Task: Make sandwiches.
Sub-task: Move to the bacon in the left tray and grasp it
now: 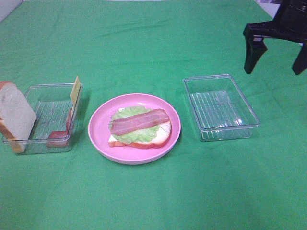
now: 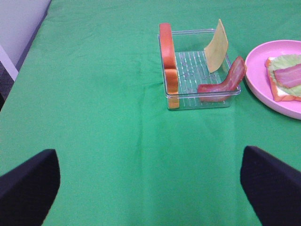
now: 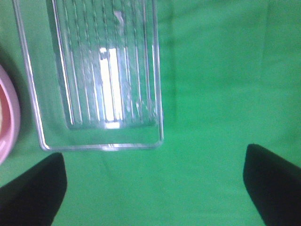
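High view: the half-built sandwich (image 1: 139, 128) lies on the plate (image 1: 98, 136), centred within both arms' reach; right fingers (image 1: 250, 56) spread, aloft. Left wrist: left fingers (image 2: 28, 188) spread, facing the left tray (image 2: 197, 104), with bread (image 2: 168, 70) and cheese (image 2: 216, 46) propped upright for pinching. Right wrist: right tray (image 3: 103, 146) beneath.

- A green tablecloth (image 1: 158, 201) fills nearly every view, flat, with faint creases.
- Past the tablecloth's far left corner lies a pale grey surface (image 1: 5, 6); I cannot tell whether it is wall or floor.
- Past the tablecloth's far right corner shows a small white patch (image 1: 266, 3).
- Light on the tablecloth is soft and even, and the shadows are faint.
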Robot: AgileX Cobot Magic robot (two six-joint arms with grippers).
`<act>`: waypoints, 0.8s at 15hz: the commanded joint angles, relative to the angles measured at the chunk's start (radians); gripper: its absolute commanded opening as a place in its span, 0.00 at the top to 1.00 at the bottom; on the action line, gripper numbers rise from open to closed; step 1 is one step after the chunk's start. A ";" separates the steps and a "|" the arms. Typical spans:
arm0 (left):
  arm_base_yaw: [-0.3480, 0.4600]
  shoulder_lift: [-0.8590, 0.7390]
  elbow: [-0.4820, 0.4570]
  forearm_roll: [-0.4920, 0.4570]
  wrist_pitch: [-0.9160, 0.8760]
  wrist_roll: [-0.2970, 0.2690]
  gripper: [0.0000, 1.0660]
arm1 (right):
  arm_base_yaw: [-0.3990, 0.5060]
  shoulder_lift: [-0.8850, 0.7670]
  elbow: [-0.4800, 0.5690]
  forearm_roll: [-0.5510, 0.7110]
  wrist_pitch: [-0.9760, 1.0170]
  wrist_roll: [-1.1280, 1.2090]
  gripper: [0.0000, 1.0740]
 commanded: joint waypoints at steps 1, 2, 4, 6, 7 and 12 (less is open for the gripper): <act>0.003 -0.013 0.002 -0.009 -0.014 0.001 0.08 | -0.001 -0.193 0.213 -0.017 0.035 -0.002 0.10; 0.003 -0.013 0.002 -0.009 -0.014 0.001 0.08 | -0.001 -0.286 0.309 -0.017 0.003 0.006 0.10; 0.003 -0.013 0.002 -0.009 -0.014 0.001 0.08 | -0.001 -0.436 0.450 -0.017 -0.032 0.014 0.10; 0.003 -0.013 0.002 -0.009 -0.014 0.002 0.08 | -0.001 -0.642 0.618 -0.017 -0.048 0.014 0.10; 0.003 -0.013 0.002 -0.009 -0.014 0.002 0.08 | -0.001 -0.738 0.697 -0.017 -0.051 0.014 0.10; 0.003 -0.013 0.002 -0.009 -0.014 0.002 0.08 | -0.001 -1.219 0.977 -0.017 -0.115 0.017 0.10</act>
